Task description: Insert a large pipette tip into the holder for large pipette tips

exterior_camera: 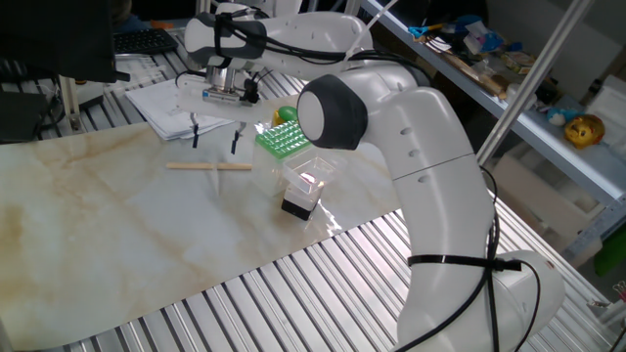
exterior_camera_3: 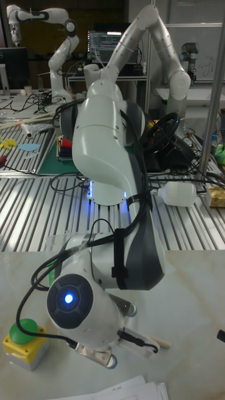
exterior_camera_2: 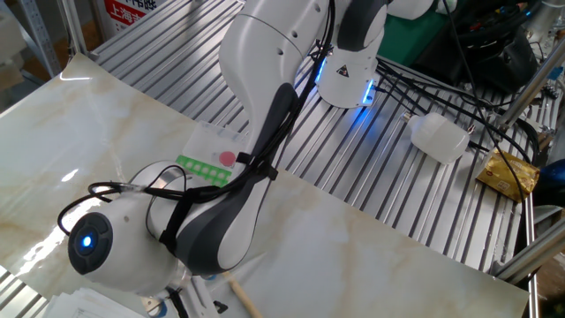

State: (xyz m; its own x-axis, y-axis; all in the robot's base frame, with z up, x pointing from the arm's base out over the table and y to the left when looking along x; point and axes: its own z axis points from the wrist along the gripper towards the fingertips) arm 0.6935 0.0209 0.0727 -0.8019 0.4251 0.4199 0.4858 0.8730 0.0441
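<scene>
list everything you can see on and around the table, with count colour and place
green tip rack: 1, green, marble sheet near the arm
clear box: 1, clear, in front of the rack
black block: 1, black, under the clear box
wooden stick: 1, tan, flat on the sheet
papers: a stack, white, back edge
yellow button box: 1, yellow with green button, sheet's corner
white bottle: 1, on the metal slats
large pipette tip: not discernible
gripper: 1, black fingers, open, above the sheet near the papers

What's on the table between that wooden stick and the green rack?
In one fixed view, only bare marble tabletop lies between the wooden stick and the green rack.
</scene>
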